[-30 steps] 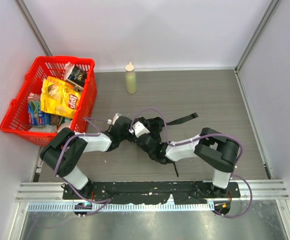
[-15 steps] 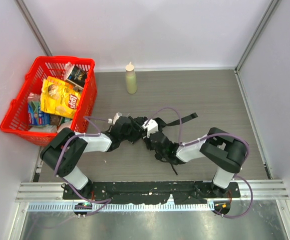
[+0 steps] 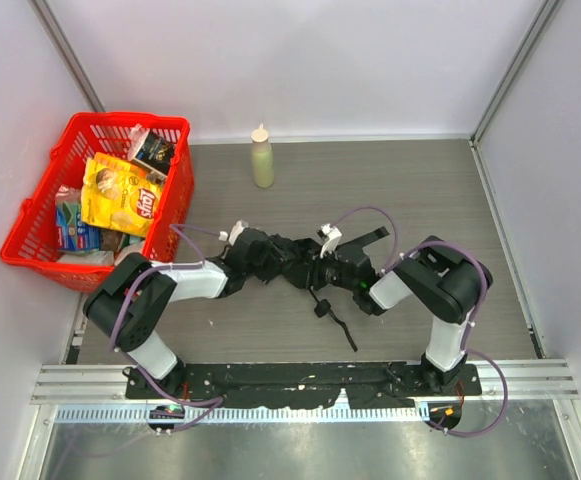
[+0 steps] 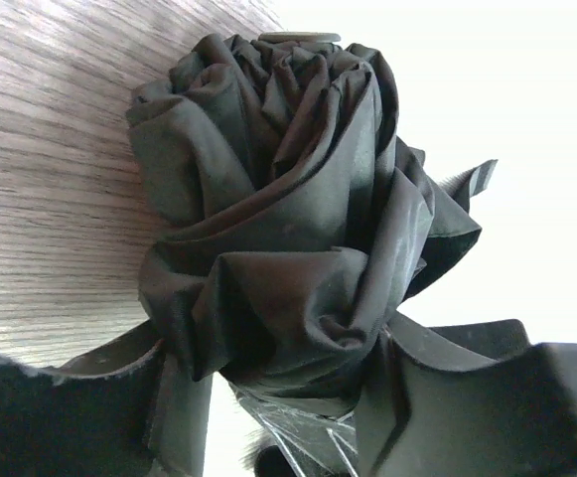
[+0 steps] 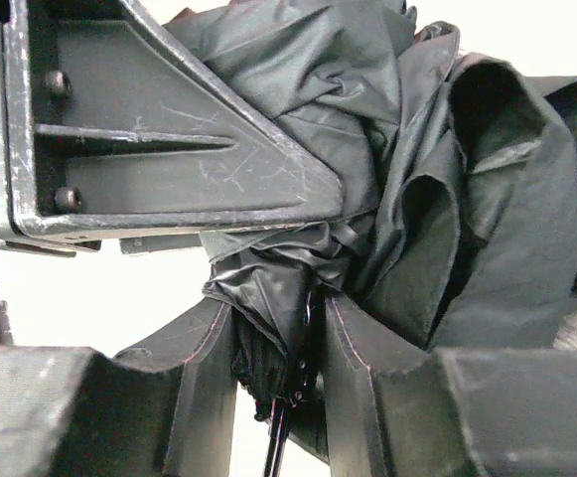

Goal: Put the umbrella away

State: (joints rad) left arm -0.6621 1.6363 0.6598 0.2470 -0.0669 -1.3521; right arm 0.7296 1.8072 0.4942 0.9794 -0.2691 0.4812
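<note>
Moved: right gripper [image 3: 333, 268] turned at the right end of the umbrella [image 3: 292, 262]; handle [image 3: 322, 308] now uncovered.
Red basket [image 3: 37, 190]: far left, holding snack packets; likely put-away spot.
Left gripper [image 3: 257, 254]: fingers [image 4: 60, 417] flanking bunched canopy, fabric touching both; firm or loose, cannot tell.
Umbrella: lying mid-table [image 3: 420, 190] between both grippers, canopy crumpled, unstrapped.
Right gripper: clamped on gathered fabric near the shaft, probably steadying it for bundling.
</note>
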